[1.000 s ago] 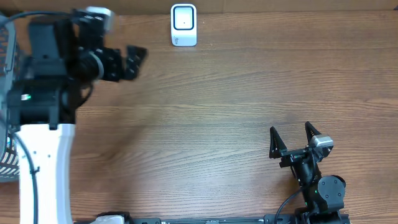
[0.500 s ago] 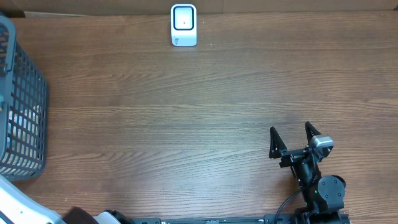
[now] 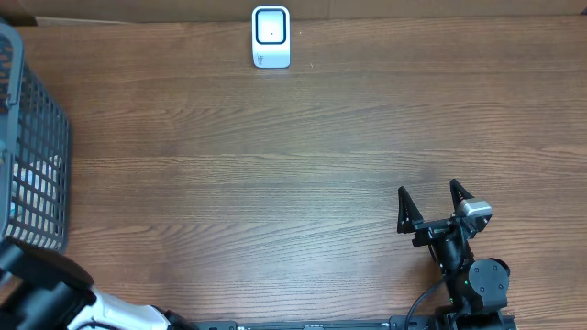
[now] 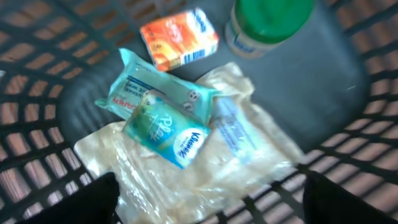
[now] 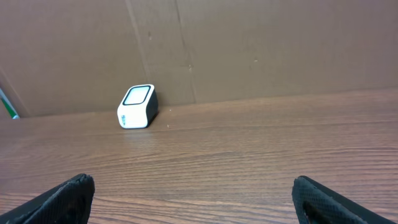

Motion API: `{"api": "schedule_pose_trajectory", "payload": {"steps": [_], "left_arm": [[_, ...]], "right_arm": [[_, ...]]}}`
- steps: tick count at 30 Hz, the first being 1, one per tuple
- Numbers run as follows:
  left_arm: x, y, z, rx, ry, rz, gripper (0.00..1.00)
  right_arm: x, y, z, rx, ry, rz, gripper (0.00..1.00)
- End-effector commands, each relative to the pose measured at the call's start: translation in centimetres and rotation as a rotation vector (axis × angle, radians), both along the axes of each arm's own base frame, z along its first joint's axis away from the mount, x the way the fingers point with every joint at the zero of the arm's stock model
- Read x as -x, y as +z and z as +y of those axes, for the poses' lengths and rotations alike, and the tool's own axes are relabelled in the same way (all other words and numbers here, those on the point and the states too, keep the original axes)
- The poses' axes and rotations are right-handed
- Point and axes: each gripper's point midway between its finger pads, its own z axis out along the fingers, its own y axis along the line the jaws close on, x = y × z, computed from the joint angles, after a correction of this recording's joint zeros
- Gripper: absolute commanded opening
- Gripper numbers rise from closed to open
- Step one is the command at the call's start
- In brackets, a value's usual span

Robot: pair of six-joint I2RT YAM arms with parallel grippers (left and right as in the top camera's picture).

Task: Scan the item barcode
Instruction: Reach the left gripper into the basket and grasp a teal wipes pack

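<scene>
Left wrist: tissue pack (image 4: 165, 132), long axis diagonal

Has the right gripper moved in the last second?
No. In the overhead view the right gripper holds the same spot below-right of the scanner, jaws open.

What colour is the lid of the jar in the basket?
The lid is green; left wrist view.

White barcode scanner (image 3: 271, 37), dark-rimmed pale window; brown wood-grain table (image 3: 275, 183). Dark grey lattice basket (image 3: 41, 156) holds an orange box (image 4: 179, 38), teal tissue pack (image 4: 165, 134) and green-lidded jar (image 4: 272, 15).
</scene>
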Motion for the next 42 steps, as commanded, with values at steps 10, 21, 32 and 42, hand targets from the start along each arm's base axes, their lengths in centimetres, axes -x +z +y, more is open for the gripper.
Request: {"api": "schedule_pose_trajectory", "payload": {"steps": [10,21,32,42], "left_arm": [[0.5,-11.5,1.2,0.163,-0.08,0.24,0.53],[0.8,-12.1,2.1,0.131,-0.062,0.274,0.55],[0.9,-11.4,2.7,0.1,-0.052,0.285,0.46],[0.5,-10.6,2.9,0.096,-0.051,0.274,0.54]], "right_arm": [[0.0,-0.2,-0.2,-0.002,-0.009,-0.001,1.0],[0.0,-0.2,-0.2,-0.002,-0.009,-0.001,1.0],[0.0,-0.2,-0.2,-0.002,-0.009,-0.001,1.0],[0.0,-0.2,-0.2,-0.002,-0.009,-0.001,1.0]]}}
